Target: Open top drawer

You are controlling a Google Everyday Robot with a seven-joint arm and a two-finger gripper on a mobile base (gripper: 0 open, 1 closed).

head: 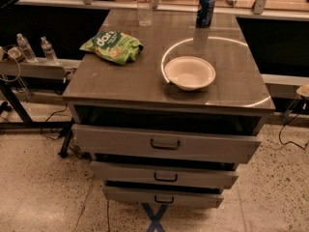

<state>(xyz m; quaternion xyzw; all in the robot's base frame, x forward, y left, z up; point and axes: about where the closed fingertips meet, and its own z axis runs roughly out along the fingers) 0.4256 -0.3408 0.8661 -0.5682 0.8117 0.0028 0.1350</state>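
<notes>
The top drawer point(120, 140) is the widest grey front of three, under the grey tabletop point(120, 81). It stands pulled out toward me, with a dark gap showing above its front. Its small dark loop handle point(165, 144) is at the centre. My gripper is out of view, off the right edge. Only a small pale piece point(303, 90), which seems to belong to my arm, shows at the right edge beside the table.
On the tabletop are a white bowl point(189, 73), a green chip bag point(112, 46), a blue can point(205, 9) and a water bottle point(144, 5). Two narrower drawers point(164, 176) below also stand out. A blue X point(155, 218) marks the floor. Bottles point(46, 50) stand on a shelf at left.
</notes>
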